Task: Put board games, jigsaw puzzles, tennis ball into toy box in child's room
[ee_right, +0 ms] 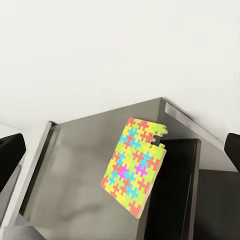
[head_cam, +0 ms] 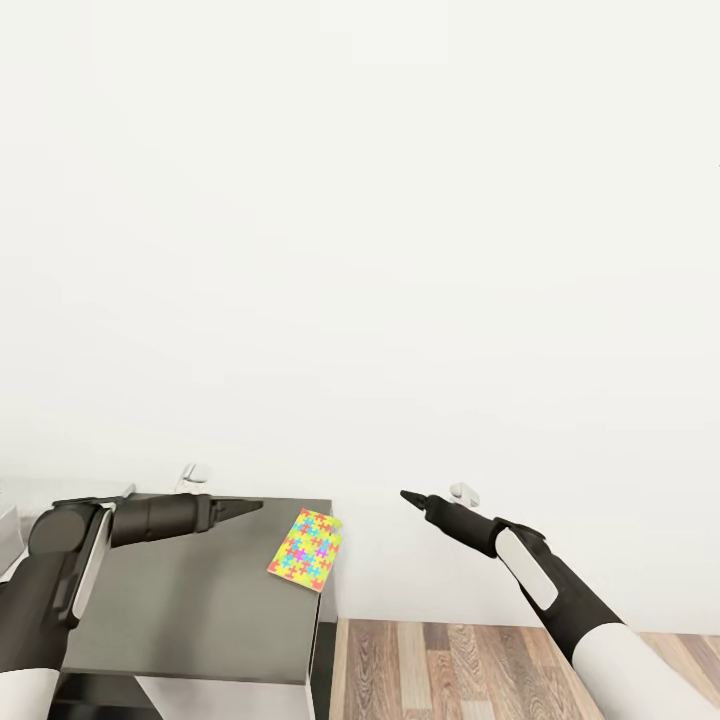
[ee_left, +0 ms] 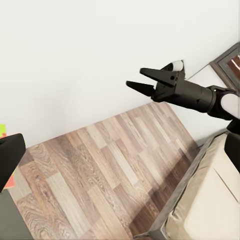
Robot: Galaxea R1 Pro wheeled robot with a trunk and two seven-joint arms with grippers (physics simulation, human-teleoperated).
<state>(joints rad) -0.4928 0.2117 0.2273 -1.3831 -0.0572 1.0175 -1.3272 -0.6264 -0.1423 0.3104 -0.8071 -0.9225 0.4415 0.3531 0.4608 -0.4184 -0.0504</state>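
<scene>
So the jigsaw puzzle (head_cam: 306,549) sits at the dark cabinet's (head_cam: 190,610) corner, hanging past its edge; a careless nudge likely drops it to the floor. Left gripper (head_cam: 245,507): open, empty. Right gripper (ee_left: 141,79) is spread open, empty.

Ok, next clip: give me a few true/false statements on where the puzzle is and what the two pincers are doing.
1. The jigsaw puzzle lies on the dark grey cabinet, at its edge. True.
2. The right pincer is shut on the puzzle. False: it is open and empty, out over the wood floor.
3. The left pincer hangs above the cabinet top, not touching the puzzle. True.
4. The puzzle is in the toy box. False: it sits on the cabinet.
5. A bed shows in the left wrist view. True.
</scene>
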